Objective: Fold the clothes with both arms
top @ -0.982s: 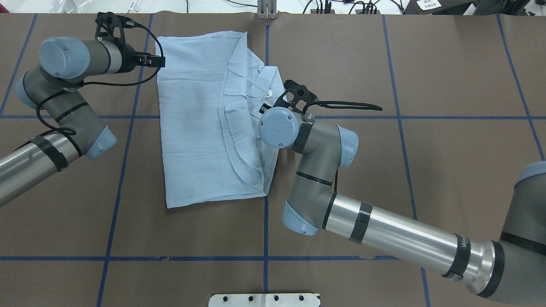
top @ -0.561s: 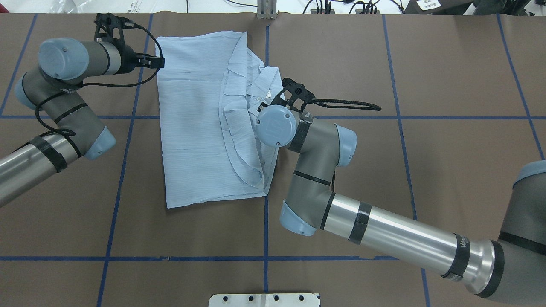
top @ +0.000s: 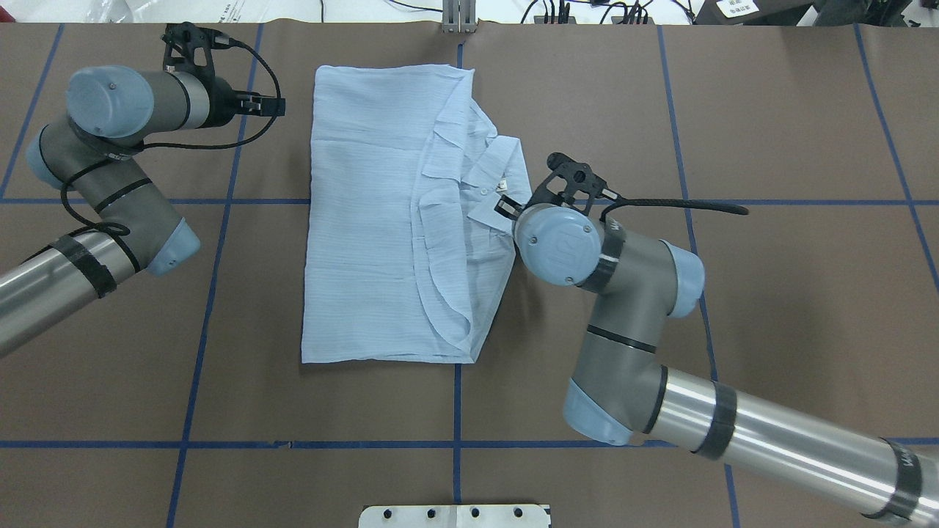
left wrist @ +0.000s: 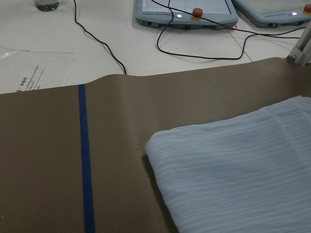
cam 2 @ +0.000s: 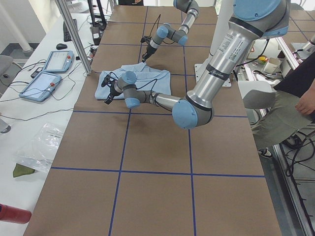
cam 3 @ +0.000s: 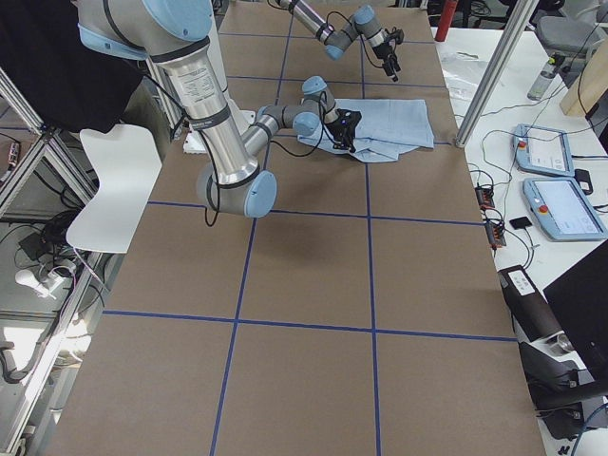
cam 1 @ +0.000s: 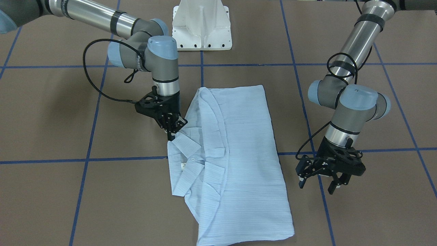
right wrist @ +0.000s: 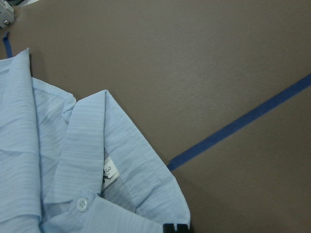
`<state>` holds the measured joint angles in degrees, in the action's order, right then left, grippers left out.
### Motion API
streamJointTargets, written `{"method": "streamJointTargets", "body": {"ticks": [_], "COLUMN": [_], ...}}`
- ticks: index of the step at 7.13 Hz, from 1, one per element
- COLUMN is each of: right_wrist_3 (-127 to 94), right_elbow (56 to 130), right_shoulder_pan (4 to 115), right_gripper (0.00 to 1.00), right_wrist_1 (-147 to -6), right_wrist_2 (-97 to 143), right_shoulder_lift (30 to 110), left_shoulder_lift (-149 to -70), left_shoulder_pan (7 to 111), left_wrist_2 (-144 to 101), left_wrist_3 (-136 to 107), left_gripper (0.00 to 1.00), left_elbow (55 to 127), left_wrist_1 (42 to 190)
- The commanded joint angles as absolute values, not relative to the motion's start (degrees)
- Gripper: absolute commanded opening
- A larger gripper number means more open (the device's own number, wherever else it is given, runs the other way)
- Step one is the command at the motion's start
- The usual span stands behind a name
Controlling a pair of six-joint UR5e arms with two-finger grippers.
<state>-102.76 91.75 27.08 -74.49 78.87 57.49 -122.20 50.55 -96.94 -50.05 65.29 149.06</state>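
Right now the light blue shirt (top: 381, 220) lies folded lengthwise on the brown table (top: 770, 308), in the upper middle of the overhead view, collar (right wrist: 87, 145) side towards the frame's right. The right gripper (cam 1: 172, 133) is pinched closed on the collar-side edge of the cloth, low against the table. The left gripper (cam 1: 315, 187) hangs with its fingers spread and nothing in them, off the shirt's upper-left corner in the overhead view and clear of the fabric.

One thin pinch is carrying the whole garment, so any further sideways pull could open the folded front panels or bunch the collar (the fabric looks light and slippery). It could also slide out of the grip altogether. The left gripper is no longer at the cloth's edge, so closing where it hovers would catch only air.

Compared with the overhead frame 0.6 s ago, the shirt sits further towards frame right. Its left edge, then just beside the left gripper, is now apart from it. The right arm's wrist has moved right and slightly down, while the left arm has barely shifted.
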Motion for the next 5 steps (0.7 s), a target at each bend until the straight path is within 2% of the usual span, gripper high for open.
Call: {"method": "streamJointTargets", "body": {"ticks": [1, 2, 3, 4, 5], "right_wrist_3": [-101.52, -99.34, -97.66, -93.04, -89.16], "right_elbow": [95.89, 95.98, 95.89, 95.98, 96.15], "right_shoulder_pan": [26.63, 26.63, 26.54, 26.54, 27.15], "right_gripper": [0.00, 0.00, 0.69, 1.00, 1.00], "right_wrist_1": [-74.27, -74.01, -74.53, -74.97, -79.41], "right_wrist_2": [78.66, 78.58, 79.01, 79.01, 81.36], "right_shoulder_lift": [62.84, 62.84, 62.23, 60.31, 56.99], "left_shoulder_lift": [-121.99, -121.64, -121.55, -121.38, -121.20], "left_shoulder_pan": [50.54, 50.54, 50.54, 50.54, 50.54], "left_wrist_2": [-96.94, -97.38, -98.95, -99.23, -101.14], "left_wrist_3": [-50.36, -50.36, -50.27, -50.27, -50.10], "left_gripper": [1.00, 1.00, 1.00, 1.00, 1.00], "left_elbow": [65.74, 66.09, 66.53, 66.97, 66.89], "left_wrist_1": [149.06, 149.06, 148.98, 148.89, 148.97]}}
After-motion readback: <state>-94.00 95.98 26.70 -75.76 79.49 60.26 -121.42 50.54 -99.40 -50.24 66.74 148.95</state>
